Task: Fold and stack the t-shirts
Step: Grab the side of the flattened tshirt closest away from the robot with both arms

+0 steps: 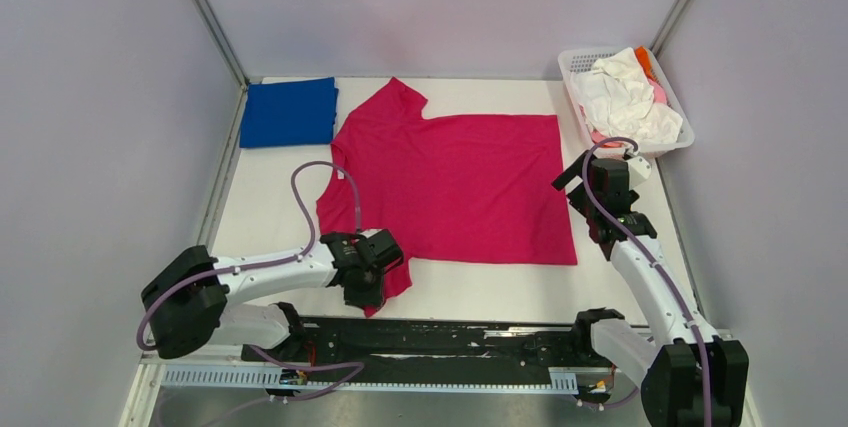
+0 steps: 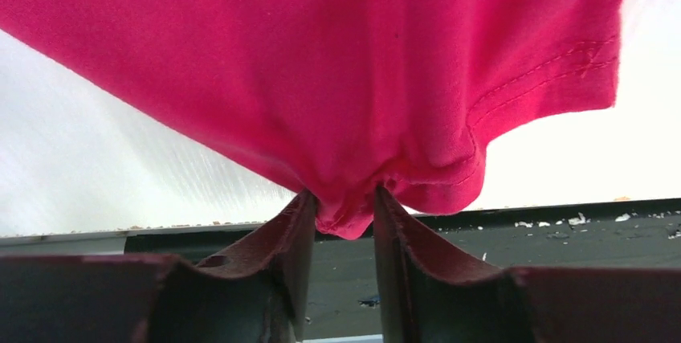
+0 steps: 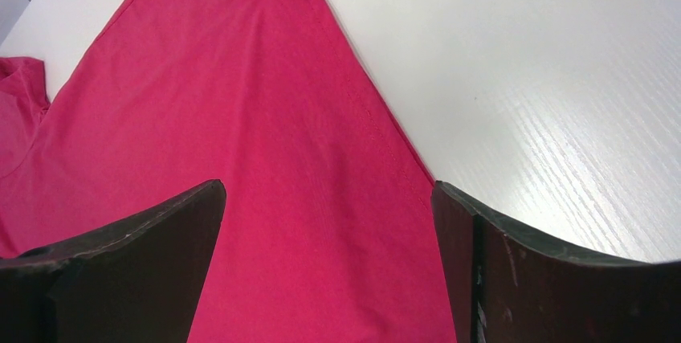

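A magenta-red t-shirt (image 1: pixel 465 182) lies spread flat on the white table, neck to the left, hem to the right. My left gripper (image 1: pixel 368 282) is closing on its near sleeve; the left wrist view shows the red cloth (image 2: pixel 345 94) bunched between the two fingers (image 2: pixel 297 238). My right gripper (image 1: pixel 590 192) is open and empty above the shirt's hem near its middle; the right wrist view shows the red cloth (image 3: pixel 265 166) and its hem edge between the wide-apart jaws. A folded royal-blue t-shirt (image 1: pixel 288 113) lies at the back left.
A white lattice basket (image 1: pixel 578 65) at the back right holds crumpled white, pink and orange shirts (image 1: pixel 625 97). Grey walls close the table on three sides. A black rail (image 1: pixel 440 339) runs along the near edge between the arm bases.
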`<state>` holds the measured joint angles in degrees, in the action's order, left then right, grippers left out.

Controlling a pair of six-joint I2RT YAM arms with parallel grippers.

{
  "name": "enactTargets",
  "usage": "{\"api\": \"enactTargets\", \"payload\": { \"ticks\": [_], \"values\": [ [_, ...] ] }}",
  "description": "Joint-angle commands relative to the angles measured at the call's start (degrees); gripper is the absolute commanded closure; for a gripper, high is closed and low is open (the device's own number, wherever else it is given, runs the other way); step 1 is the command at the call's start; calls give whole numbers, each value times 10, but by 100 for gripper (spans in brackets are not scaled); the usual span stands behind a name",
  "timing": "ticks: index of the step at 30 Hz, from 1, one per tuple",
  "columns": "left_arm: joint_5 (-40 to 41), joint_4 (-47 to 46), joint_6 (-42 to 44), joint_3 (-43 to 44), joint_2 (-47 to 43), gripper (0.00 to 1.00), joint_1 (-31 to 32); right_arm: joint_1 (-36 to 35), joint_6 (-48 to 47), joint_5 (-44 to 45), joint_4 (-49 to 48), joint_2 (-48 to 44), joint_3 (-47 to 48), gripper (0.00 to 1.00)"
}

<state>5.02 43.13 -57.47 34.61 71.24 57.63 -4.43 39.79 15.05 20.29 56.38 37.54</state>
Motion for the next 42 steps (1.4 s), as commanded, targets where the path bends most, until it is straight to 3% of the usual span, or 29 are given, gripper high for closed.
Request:
{"api": "enactTargets", "payload": {
  "ticks": [1,8,15,21,24,28,36,42],
  "values": [
    [10,15,-19,0,53,68,6,1,11,25,-6,-14,11,0],
    [37,97,-20,32,47,100,8,1,69,16,99,-56,-5,0],
    [14,143,-12,34,-44,100,9,1,110,-36,195,-125,-69,4],
    [-39,78,2,16,-91,100,8,1,159,-67,195,-149,-137,13],
    [-46,63,4,16,-93,100,8,1,164,-62,194,-139,-143,21],
    [-47,63,16,24,-95,100,8,1,166,-59,189,-115,-140,40],
    [-61,56,32,35,-102,100,7,1,170,-49,168,-69,-143,51],
    [-59,55,44,48,-100,100,8,1,167,-39,135,-35,-145,66]
  ]
}}
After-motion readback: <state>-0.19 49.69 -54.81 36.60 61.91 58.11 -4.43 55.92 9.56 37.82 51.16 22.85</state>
